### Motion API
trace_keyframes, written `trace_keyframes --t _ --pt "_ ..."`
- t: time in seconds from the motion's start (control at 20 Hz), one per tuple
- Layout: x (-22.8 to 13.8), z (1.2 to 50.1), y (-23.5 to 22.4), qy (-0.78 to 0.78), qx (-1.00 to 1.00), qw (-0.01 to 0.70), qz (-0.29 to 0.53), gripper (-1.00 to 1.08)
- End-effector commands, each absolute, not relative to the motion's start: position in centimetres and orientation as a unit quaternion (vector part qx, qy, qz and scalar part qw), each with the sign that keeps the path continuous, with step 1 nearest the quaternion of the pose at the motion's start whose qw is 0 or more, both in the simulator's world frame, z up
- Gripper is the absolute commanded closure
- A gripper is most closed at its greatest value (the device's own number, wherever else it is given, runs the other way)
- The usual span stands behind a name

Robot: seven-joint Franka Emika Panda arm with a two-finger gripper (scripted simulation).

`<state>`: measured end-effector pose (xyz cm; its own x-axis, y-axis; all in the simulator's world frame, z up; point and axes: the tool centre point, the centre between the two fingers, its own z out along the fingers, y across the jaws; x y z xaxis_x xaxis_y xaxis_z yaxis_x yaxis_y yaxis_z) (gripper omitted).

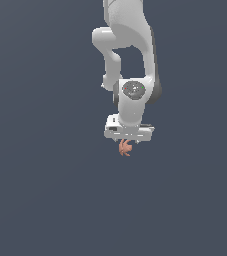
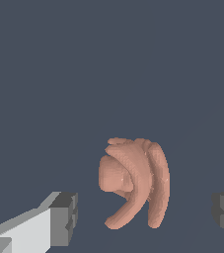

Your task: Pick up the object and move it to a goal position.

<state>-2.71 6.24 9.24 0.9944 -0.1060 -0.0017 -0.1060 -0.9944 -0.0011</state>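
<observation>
The object point(image 1: 125, 148) is a small salmon-orange lump with several stubby curved lobes, lying on the dark grey floor just below the white gripper's body in the exterior view. In the wrist view the object point(image 2: 135, 183) sits between the two dark finger pads point(image 2: 64, 217), closer to the one with the white finger, and touches neither. The gripper point(image 2: 145, 215) is open and wide apart around the object. In the exterior view the fingertips just show below the hand point(image 1: 129, 131).
The flat dark grey floor point(image 1: 45, 190) spreads all around. The white arm point(image 1: 130, 45) reaches down from the top of the exterior view. No goal marker shows.
</observation>
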Motion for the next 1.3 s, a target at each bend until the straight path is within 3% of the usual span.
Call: trace_keyframes --t 0.0,0.9,0.95,1.25 --pt "-2.7 9.2 6.2 0.053 -0.999 0.001 0.001 -0.92" --pt "-2.8 4.2 6.3 0.054 -0.999 0.000 0.000 -0.92" --pt "-2.8 4.2 6.3 0.054 -0.999 0.000 0.000 1.08" --pt "-2.8 4.2 6.3 0.054 -0.999 0.000 0.000 1.08"
